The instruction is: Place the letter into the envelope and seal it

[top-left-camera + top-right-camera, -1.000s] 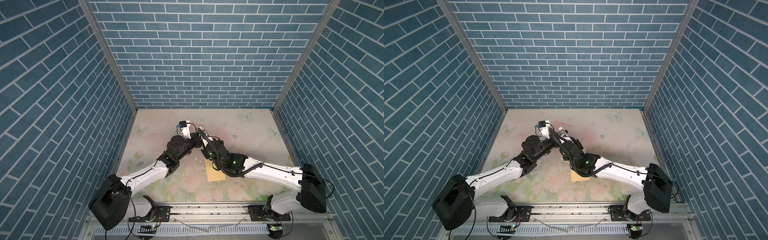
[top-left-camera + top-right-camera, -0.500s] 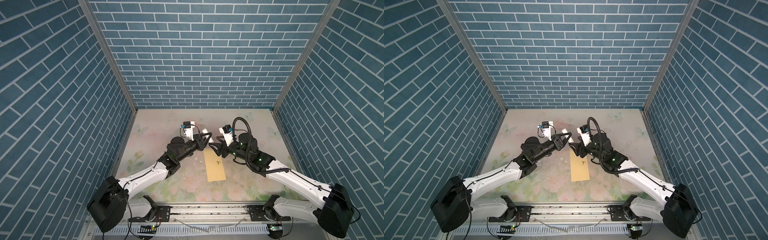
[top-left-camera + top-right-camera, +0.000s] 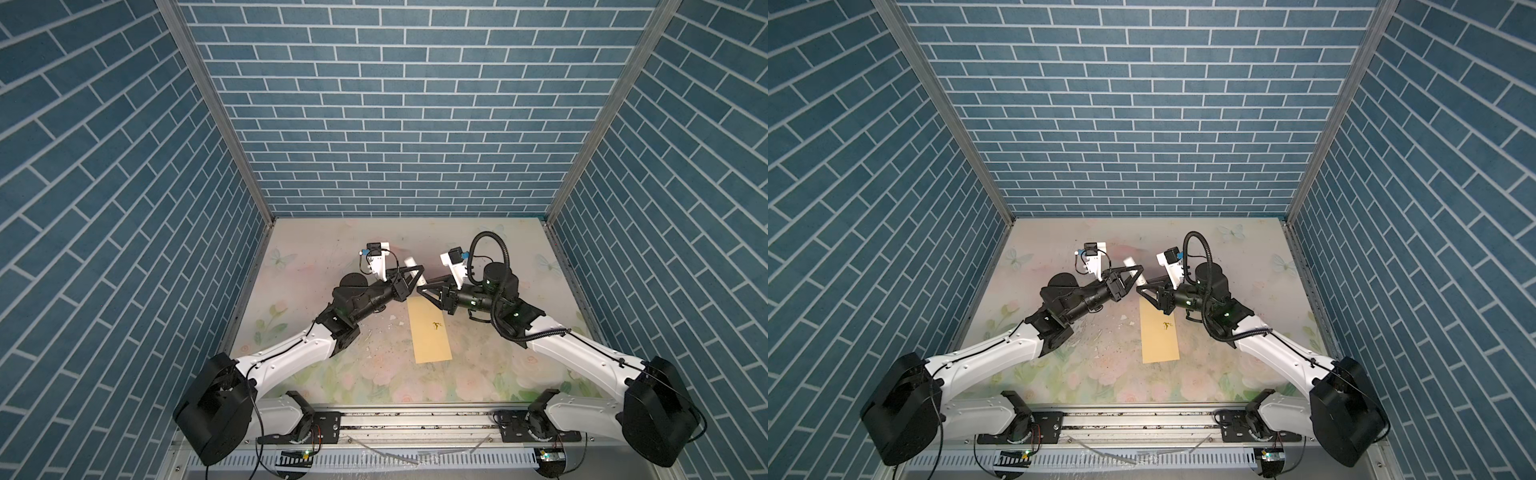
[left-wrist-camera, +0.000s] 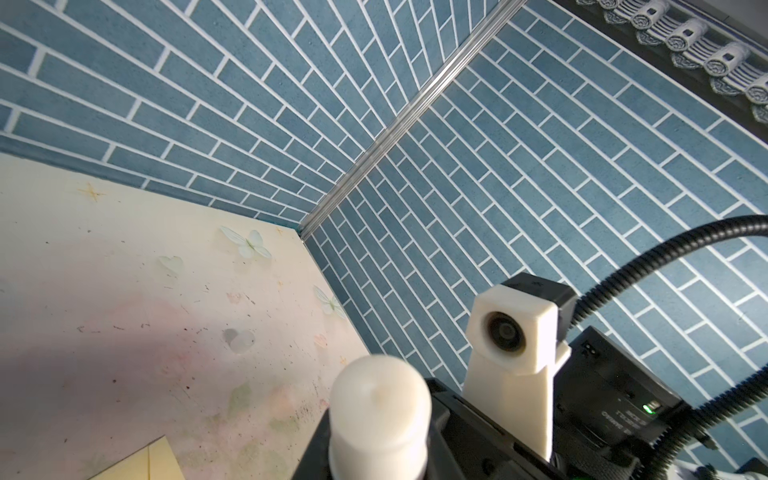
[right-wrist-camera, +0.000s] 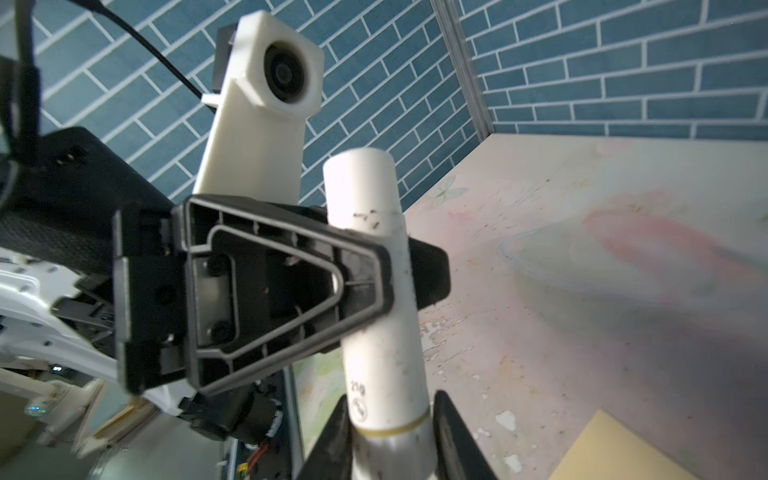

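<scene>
Ana: Since a second ago the right arm has swung back off the envelope (image 3: 430, 332), which it half covered then. The long tan rectangle now lies bare and flat on the floral-print table (image 3: 316, 266).

Ben: And the tools, in both top views?

Ana: Tip to tip, just past the envelope's far end. The left gripper (image 3: 415, 277), with black open-frame triangular fingers, pinches a white glue stick (image 3: 411, 262). The right gripper (image 3: 419, 287) meets it from the opposite side.

Ben: Left wrist view?

Ana: The glue stick (image 4: 380, 399) shows a rounded matte end, blurred and close. A pale envelope (image 4: 141, 461) corner rests on the table. The other arm's blocky white camera housing (image 4: 511, 332) faces the lens.

Ben: Right wrist view?

Ana: Clearest. The left gripper (image 5: 409, 270) clamps the smooth, scuffed cylinder at mid-length, ribbed finger in front, solid one behind. The right gripper (image 5: 392, 449) is closing its fingers (image 5: 328, 449) on both sides of the lower end, by a yellowish band. The envelope (image 5: 615, 453) corner lies on the table near white flakes (image 5: 507, 419).
</scene>
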